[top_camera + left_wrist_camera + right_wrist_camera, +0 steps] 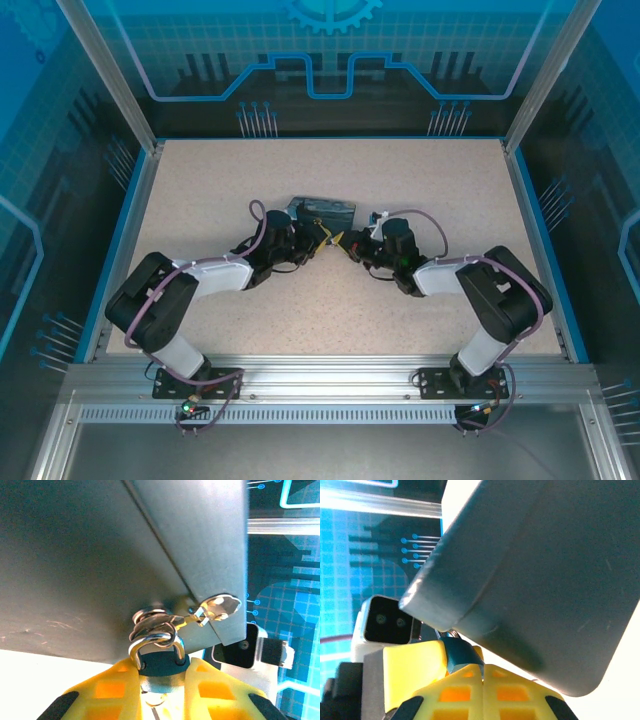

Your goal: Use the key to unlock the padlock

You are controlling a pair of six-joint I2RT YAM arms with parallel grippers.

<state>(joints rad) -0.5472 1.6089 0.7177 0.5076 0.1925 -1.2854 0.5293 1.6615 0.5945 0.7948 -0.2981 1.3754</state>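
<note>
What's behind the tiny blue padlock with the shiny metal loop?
Behind the tiny blue padlock is the grey metal wall of the rectangular tin box, whose silver clasp its shackle loops through. The box hides whatever lies beyond it.

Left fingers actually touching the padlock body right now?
Touching. Left wrist view: the padlock body sits wedged between the two yellow left fingers, with no gap on either side.

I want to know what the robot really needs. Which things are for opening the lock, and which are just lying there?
For the job:
padlock
left gripper, jaws shut on the padlock
right gripper, jaws shut, right next to the padlock

Just there:
tin, which the padlock hangs on
table
</note>
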